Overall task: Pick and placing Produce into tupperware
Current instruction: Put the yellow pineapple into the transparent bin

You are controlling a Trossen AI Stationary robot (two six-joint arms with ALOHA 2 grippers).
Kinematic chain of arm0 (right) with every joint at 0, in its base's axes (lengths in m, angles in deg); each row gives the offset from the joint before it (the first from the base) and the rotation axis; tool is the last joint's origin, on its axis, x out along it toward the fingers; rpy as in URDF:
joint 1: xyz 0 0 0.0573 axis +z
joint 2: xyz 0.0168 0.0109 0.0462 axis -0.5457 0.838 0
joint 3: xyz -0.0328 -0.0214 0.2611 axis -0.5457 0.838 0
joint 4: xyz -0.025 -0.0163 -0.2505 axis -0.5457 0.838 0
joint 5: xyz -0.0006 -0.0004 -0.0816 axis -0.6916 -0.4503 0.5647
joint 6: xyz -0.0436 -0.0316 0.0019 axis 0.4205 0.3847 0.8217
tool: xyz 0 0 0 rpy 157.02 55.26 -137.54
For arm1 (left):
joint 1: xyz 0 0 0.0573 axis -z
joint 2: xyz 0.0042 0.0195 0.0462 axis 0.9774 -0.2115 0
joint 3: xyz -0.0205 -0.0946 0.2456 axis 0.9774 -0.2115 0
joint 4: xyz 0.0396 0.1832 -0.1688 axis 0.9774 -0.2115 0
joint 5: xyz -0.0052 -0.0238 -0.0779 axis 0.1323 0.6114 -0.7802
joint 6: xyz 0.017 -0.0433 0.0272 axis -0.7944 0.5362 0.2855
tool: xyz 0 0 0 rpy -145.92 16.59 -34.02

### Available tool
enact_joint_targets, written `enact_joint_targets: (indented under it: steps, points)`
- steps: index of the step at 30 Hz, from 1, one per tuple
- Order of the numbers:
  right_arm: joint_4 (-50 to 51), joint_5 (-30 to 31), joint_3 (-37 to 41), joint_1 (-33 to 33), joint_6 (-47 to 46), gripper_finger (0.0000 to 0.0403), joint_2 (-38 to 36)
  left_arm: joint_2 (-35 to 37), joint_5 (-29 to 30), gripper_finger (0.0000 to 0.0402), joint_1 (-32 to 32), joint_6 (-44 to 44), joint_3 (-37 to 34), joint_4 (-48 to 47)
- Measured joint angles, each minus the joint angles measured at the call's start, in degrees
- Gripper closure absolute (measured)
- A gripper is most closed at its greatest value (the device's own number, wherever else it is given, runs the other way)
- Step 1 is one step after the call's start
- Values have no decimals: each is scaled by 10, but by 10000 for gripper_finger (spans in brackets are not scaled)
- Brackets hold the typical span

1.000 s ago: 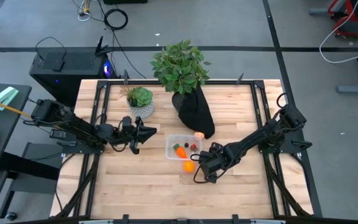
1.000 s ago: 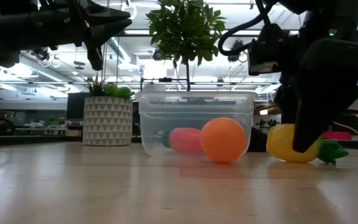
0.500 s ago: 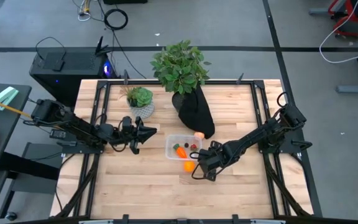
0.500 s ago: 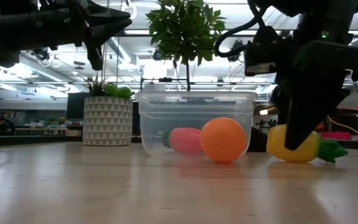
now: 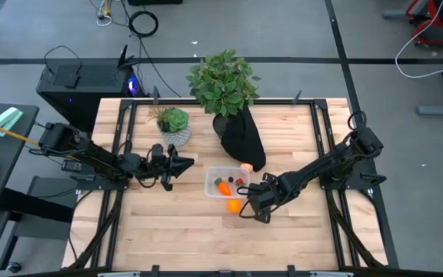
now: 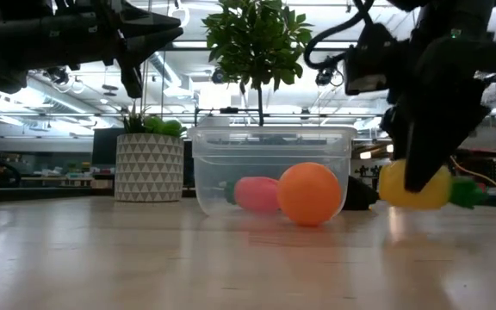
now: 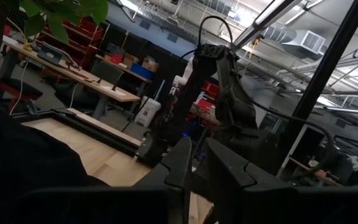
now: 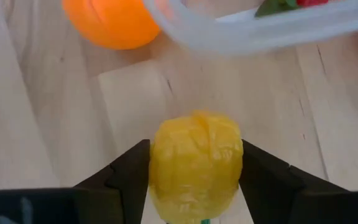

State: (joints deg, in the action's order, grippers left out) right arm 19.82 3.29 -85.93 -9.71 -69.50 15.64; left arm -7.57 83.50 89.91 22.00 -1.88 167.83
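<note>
My right gripper [image 5: 249, 202] [image 8: 194, 180] is just right of the orange [image 5: 233, 205] [image 6: 308, 194], by the near right corner of the clear tupperware [image 5: 225, 183] [image 6: 269, 168], and is shut on the yellow piece [image 6: 416, 185]. The orange rests on the table against the tupperware's near wall. Inside the tupperware lie the carrot [image 5: 222, 186], the strawberry [image 5: 240, 181] and a tiny dark piece [image 5: 231, 181]. A peach-coloured ball [image 5: 246, 168] sits on the table past its far right corner. My left gripper [image 5: 181, 162] hovers shut, left of the tupperware. My right gripper pinches the yellow piece's body [image 8: 194, 158] between its two fingers [image 8: 129, 171], one on each side. The fingers come slanting down from the table's right. The piece is lifted clear of the table, and its green top [image 6: 465, 191] sticks out sideways.
A small plant in a white patterned pot [image 5: 175, 131] [image 6: 147, 168] stands at the far left. A larger leafy plant with a black wrapped base [image 5: 241, 138] stands behind the tupperware. Bare wooden table lies along the near side.
My right gripper has risen a little, and the yellow piece, which lay on the table a second ago, now hangs clear of it between the fingers. The orange and the tupperware have stayed in place.
</note>
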Motion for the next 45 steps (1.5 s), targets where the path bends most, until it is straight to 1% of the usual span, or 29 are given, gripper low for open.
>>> enact_joint_targets:
  steps: [4, 7, 11, 15, 18, 21, 25, 27, 30, 34, 45]
  points:
    - [10, -43, 0, 3, -1, 187, -40, 0, 0, 351, 0, 0, 0, -1]
    - [9, -51, -6, 7, -3, 186, -77, 0, 0, 350, 0, 0, 0, -1]
    - [-12, -29, -30, 3, 2, 186, -123, 0, 0, 351, 0, 0, 0, -1]
    - [-92, 4, -55, -23, 30, 186, -139, 0, 0, 353, 0, 0, 0, -1]
    - [-150, 8, -76, -58, 51, 186, -128, 0, 0, 351, 0, 0, 0, -1]
    - [-156, 4, -105, -93, 75, 186, -101, 0, 0, 350, 0, 0, 0, -1]
    - [-151, -30, -123, -122, 94, 186, -64, 0, 0, 352, 0, 1, 0, -1]
    - [-143, -45, -121, -128, 94, 186, -48, 0, 0, 353, 0, 1, 0, -1]
    - [-126, -49, -109, -129, 90, 186, -30, 0, 0, 352, 0, 0, 0, -1]
    - [-106, -49, -104, -128, 90, 186, -8, 0, 0, 350, 0, 0, 0, -1]
    - [-103, -34, -104, -127, 99, 186, 36, 0, 0, 350, 0, 0, 0, 0]
